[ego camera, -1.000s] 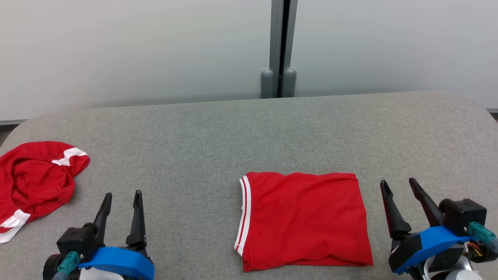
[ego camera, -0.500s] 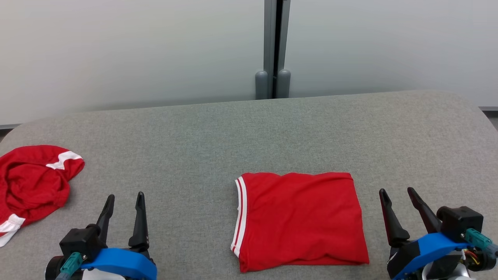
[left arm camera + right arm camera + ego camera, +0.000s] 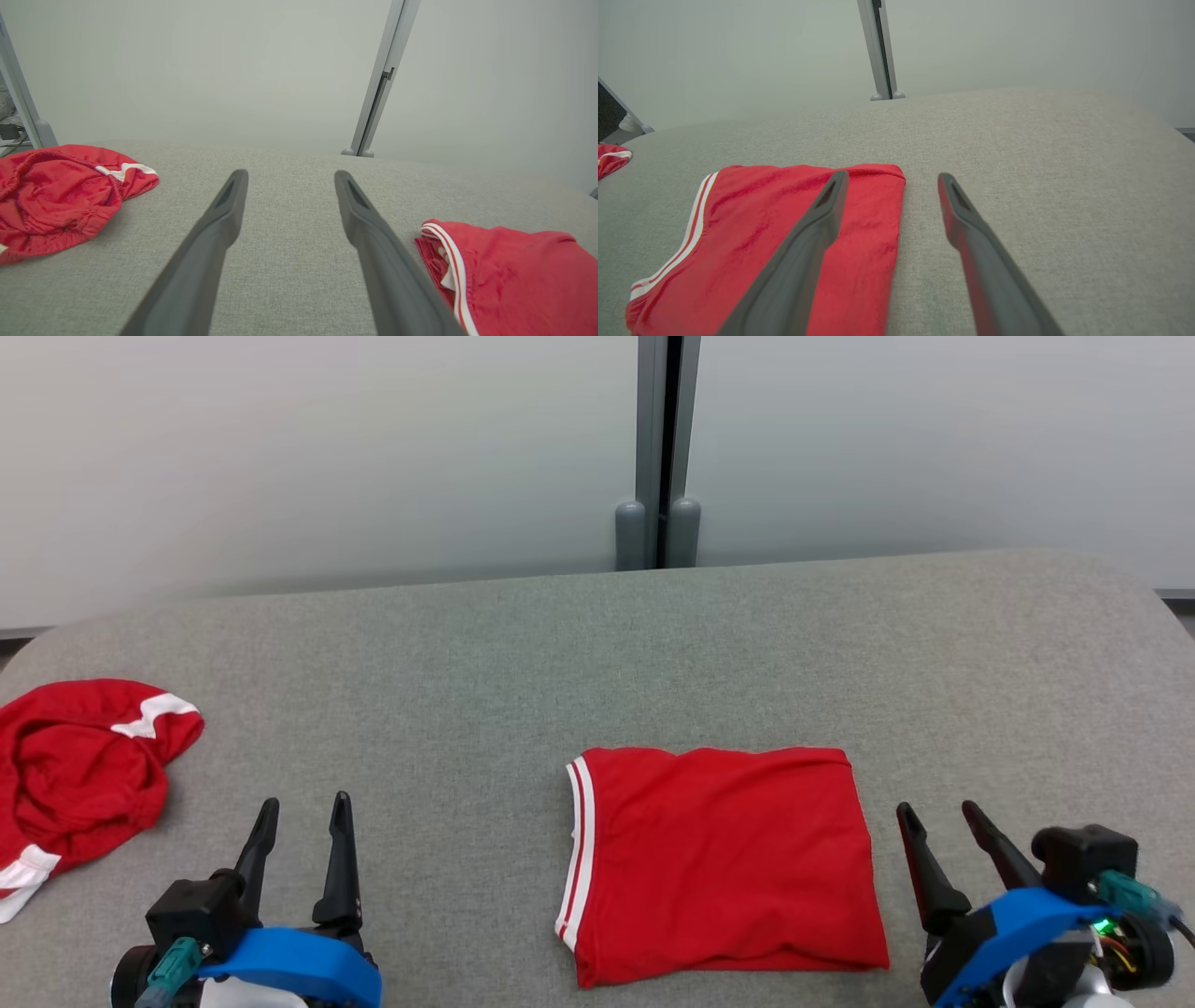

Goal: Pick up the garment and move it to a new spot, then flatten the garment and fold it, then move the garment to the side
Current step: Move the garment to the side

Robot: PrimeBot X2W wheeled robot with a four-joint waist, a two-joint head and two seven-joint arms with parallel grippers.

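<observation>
Both hands hang released and empty, left hand (image 3: 306, 800) well clear, right hand (image 3: 935, 806) just beside the folded garment (image 3: 719, 863) lying flat on the surface (image 3: 560, 653), seemingly poised to shift it aside.

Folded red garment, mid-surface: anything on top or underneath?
Nothing lies on the folded red garment. It rests flat on the grey surface. What its layers cover is hidden.
</observation>
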